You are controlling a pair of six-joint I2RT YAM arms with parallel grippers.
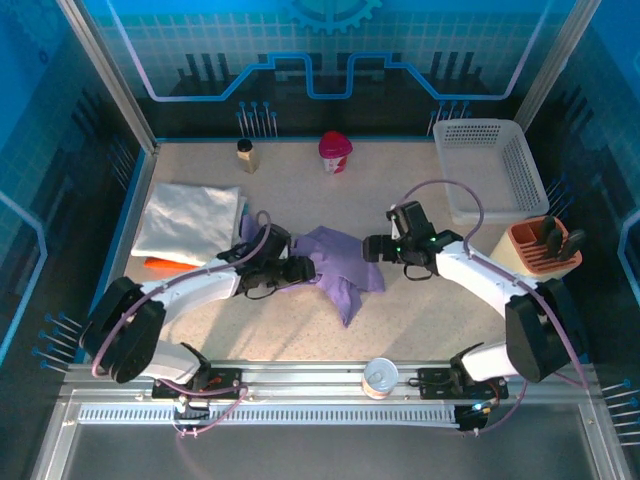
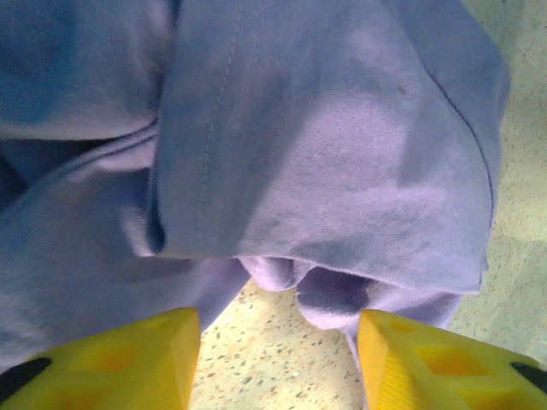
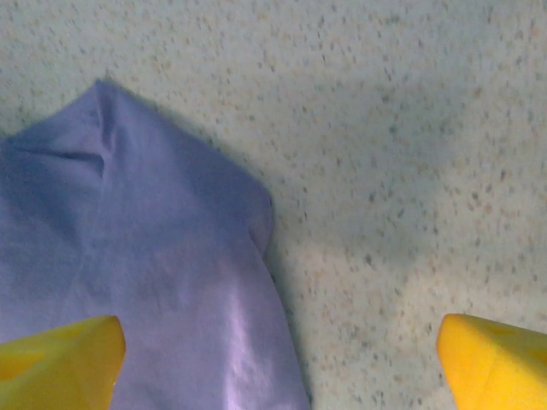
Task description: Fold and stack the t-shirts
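Note:
A crumpled lavender t-shirt (image 1: 340,268) lies mid-table. My left gripper (image 1: 300,270) is at its left edge. In the left wrist view its yellow fingers (image 2: 128,359) stand apart over bare table, and the shirt's folds (image 2: 325,171) bunch just beyond the tips, one fold brushing the right finger; nothing is clamped. My right gripper (image 1: 372,248) hovers at the shirt's right edge, open wide. The right wrist view has a lavender shirt corner (image 3: 154,282) under the left half of the gap of my right gripper (image 3: 282,342). A folded white t-shirt (image 1: 188,222) lies at the left on an orange one (image 1: 160,265).
A white mesh basket (image 1: 490,165) stands at the back right, with an orange holder of dark tools (image 1: 545,245) in front of it. A red cup (image 1: 335,152) and a small bottle (image 1: 246,155) stand at the back. A can (image 1: 381,377) sits on the front rail.

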